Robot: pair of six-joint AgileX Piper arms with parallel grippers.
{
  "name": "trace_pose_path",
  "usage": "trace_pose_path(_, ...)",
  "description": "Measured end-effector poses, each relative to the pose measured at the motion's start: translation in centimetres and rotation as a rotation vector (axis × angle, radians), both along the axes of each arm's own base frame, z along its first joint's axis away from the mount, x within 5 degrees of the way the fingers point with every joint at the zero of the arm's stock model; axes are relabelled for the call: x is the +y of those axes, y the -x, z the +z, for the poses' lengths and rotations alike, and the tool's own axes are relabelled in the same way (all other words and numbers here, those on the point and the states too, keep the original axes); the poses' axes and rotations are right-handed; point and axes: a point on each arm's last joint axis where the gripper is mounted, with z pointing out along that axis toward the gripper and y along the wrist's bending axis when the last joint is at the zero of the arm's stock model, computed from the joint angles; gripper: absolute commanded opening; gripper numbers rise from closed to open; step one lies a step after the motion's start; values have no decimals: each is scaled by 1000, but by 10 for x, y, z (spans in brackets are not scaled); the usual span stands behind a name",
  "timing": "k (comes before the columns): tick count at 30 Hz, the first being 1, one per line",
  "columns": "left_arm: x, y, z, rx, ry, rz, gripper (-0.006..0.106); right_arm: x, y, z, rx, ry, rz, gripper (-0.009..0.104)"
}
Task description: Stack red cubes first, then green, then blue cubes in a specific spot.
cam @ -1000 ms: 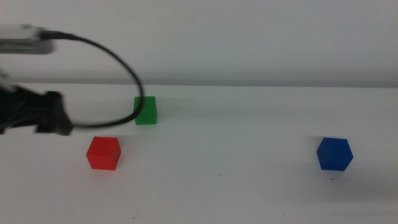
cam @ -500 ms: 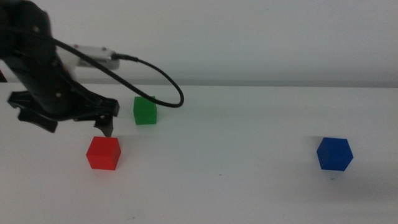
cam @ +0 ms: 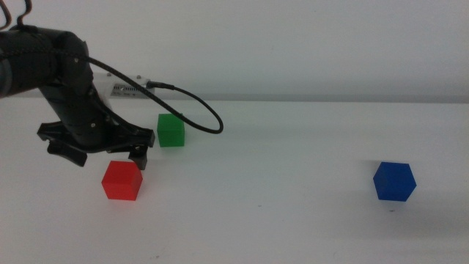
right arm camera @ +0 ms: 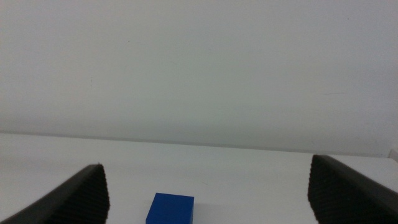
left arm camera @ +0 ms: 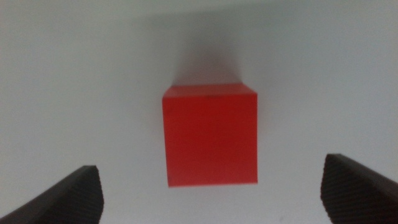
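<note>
The small matte red cube (cam: 121, 180) sits on the white tabletop (cam: 278, 220) at the left. The small matte green cube (cam: 171, 130) lies behind it, slightly right. The small matte blue cube (cam: 394, 181) lies well apart at the right.

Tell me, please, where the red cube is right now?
In the middle view the red cube sits on the table's left, just under the open left gripper, with the green cube behind it.

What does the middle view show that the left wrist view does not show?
Of the two, only the middle view shows the green cube, the blue cube, and the left arm with its cable. Both views show the two fingers of the left gripper spread wide open, one on each side of the cube without touching it. Both show the red cube on the white table.
</note>
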Motion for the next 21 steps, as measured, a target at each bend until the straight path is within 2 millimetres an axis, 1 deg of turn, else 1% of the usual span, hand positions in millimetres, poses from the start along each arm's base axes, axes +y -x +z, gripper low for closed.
trace_pose_path(4,0,-4,-8,0,-6,-1,94,0,0,0,0,0,0,85)
trace_pose_path(11,-1,-12,-30,30,-15,-2,94,0,0,0,0,0,0,85)
trace_pose_path(21,-2,-18,-54,68,-26,-5,94,0,0,0,0,0,0,85)
